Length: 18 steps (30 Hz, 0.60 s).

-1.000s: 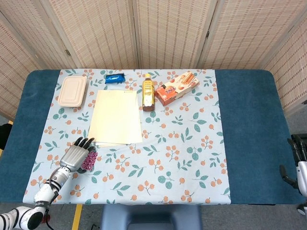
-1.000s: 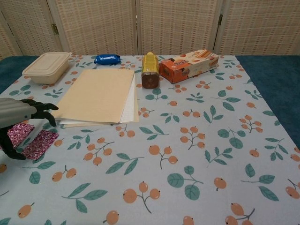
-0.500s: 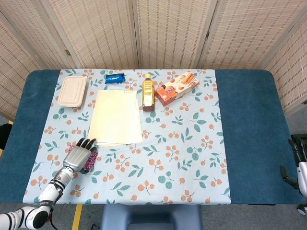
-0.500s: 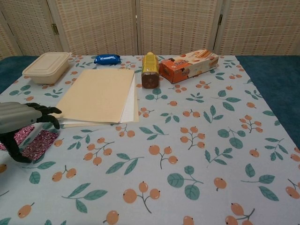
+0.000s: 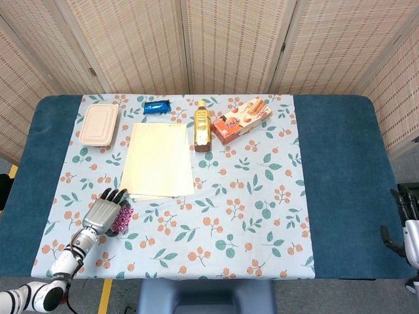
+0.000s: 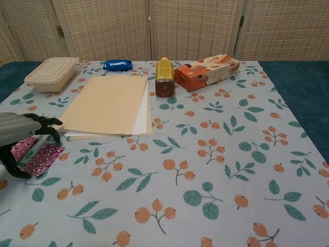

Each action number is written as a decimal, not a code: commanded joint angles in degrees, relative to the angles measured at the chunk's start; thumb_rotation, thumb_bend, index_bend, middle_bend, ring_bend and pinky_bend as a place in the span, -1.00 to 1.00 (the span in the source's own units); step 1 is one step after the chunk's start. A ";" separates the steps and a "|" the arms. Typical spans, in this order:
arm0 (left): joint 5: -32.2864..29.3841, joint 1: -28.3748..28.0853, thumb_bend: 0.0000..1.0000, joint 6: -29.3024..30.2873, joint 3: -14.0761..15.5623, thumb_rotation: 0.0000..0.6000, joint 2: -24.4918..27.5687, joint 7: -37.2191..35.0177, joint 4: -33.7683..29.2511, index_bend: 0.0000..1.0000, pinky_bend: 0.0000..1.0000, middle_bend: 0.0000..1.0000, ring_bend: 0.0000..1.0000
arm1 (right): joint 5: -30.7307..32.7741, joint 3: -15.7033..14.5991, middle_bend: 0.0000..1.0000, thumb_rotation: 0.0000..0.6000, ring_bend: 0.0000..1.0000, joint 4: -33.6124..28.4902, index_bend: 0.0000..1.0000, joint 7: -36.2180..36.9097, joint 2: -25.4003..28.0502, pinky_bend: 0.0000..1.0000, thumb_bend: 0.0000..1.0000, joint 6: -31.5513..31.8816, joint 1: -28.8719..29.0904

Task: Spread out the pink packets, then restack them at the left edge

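Two pink patterned packets lie side by side near the table's front left; one packet [image 6: 44, 157] is fully visible, and the other packet [image 6: 21, 147] is partly under my left hand [image 6: 23, 135]. In the head view the packets [image 5: 122, 219] peek out at the right of the left hand [image 5: 103, 212]. The hand hovers over them with fingers spread and arched, its thumb down beside them, and nothing is clasped. My right hand [image 5: 408, 222] hangs off the table's right edge, fingers apart and empty.
A stack of cream paper [image 6: 108, 104] lies just behind the packets. Further back stand a beige lunch box [image 6: 51, 73], a blue packet [image 6: 117, 65], a yellow bottle [image 6: 164, 77] and an orange snack box [image 6: 206, 71]. A floral cloth [image 6: 216, 170] covers the table.
The left hand edged forward over the packets, then drew back a little. The packets have not visibly shifted. The right hand stays put.
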 commanded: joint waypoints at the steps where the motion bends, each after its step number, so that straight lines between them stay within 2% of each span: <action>1: 0.14 -0.04 -0.73 0.01 -0.01 1.00 -0.26 -0.26 0.40 -0.45 -1.00 -1.00 -1.00 | -0.02 0.00 -0.98 1.00 -1.00 -0.06 -0.99 -0.04 0.02 -1.00 -0.09 0.05 -0.02; 18: 1.41 0.17 -0.73 1.13 -0.07 1.00 -0.66 -1.51 1.05 -0.28 -1.00 -1.00 -1.00 | -0.11 0.01 -0.98 1.00 -1.00 -0.40 -0.99 -0.37 0.04 -1.00 -0.10 0.34 -0.15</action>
